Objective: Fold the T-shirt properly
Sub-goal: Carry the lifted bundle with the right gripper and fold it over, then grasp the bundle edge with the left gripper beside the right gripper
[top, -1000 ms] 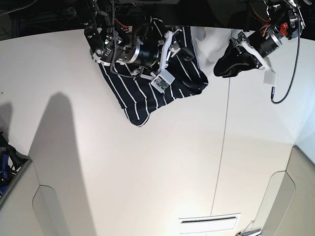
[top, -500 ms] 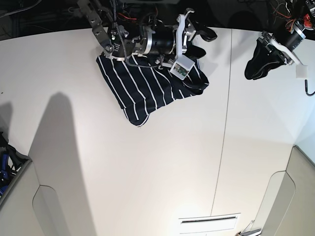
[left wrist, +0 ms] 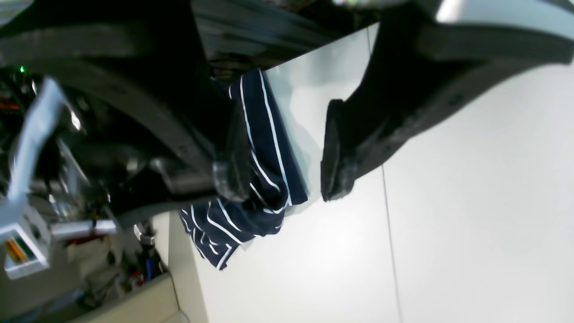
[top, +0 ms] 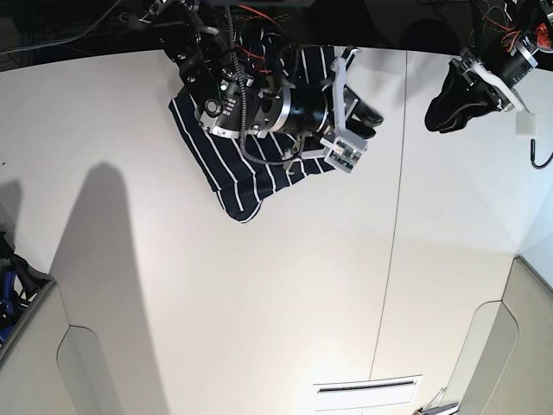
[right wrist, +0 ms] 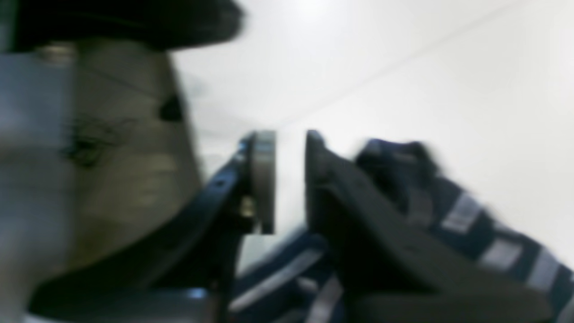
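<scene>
While the soft striped T-shirt [top: 226, 177] lies crumpled on the smooth desk [top: 259, 303], we see the left tool [left wrist: 280, 172] partly open and empty and the right tool [right wrist: 289, 179] narrowly parted.

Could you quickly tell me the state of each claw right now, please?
Left claw: open, holding nothing.
Right claw: nearly closed, small gap, nothing seen gripped; shirt beside it.

No text, label, brand, number or sign could be read in any of the views.
</scene>
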`<state>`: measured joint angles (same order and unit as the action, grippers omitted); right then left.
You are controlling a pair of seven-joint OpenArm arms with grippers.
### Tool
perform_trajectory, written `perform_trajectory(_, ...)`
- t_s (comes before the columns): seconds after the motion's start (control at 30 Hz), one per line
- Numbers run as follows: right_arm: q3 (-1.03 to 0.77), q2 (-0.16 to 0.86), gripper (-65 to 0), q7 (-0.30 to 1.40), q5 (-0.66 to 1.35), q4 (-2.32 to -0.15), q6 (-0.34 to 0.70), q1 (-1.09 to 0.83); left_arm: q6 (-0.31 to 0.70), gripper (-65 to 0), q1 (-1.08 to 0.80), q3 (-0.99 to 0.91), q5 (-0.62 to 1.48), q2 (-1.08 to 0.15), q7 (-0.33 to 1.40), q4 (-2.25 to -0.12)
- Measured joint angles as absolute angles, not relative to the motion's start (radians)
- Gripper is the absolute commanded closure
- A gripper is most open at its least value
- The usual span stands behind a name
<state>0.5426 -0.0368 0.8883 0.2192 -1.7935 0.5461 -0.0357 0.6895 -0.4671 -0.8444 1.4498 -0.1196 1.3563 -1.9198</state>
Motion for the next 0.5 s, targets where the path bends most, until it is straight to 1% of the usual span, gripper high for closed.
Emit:
perform_trajectory(0.03,0.527,-0.036,-0.1,0.888,0.194,-1.794,0.546,-0.030,0.690,-27.0,-0.475,-0.844,1.450,-0.120,1.356,-1.936)
perform_trajectory(0.13,0.464,-0.036,0.0,0.887,0.160,-1.794,0.546,-0.018,0.689,-27.0,-0.485,-0.836,1.450,-0.122,1.357,-1.977)
perform_trajectory(0.27,0.334,-0.037,0.0,0.877,0.160,-1.794,0.546,-0.006,0.690,-27.1,-0.485,-0.759,1.451,-0.125,1.342,-1.990)
perform_trajectory(0.33,0.254,-0.037,0.0,0.844,0.162,-1.794,0.542,-0.002,0.690,-27.1,-0.485,-0.690,1.377,-0.125,1.296,-1.990)
perform_trajectory(0.43,0.144,-0.030,0.0,0.842,0.176,-1.794,0.524,0.001,0.690,-27.2,-0.484,-0.559,1.227,-0.125,1.219,-1.990)
perform_trajectory(0.47,0.113,-0.021,0.0,0.842,0.208,-1.793,0.521,0.005,0.690,-28.6,-0.484,-0.513,1.169,-0.126,1.185,-1.990)
perform_trajectory(0.5,0.084,-0.010,0.0,0.841,0.227,-1.794,0.521,0.009,0.690,-31.7,-0.482,-0.469,1.111,-0.126,1.153,-1.990)
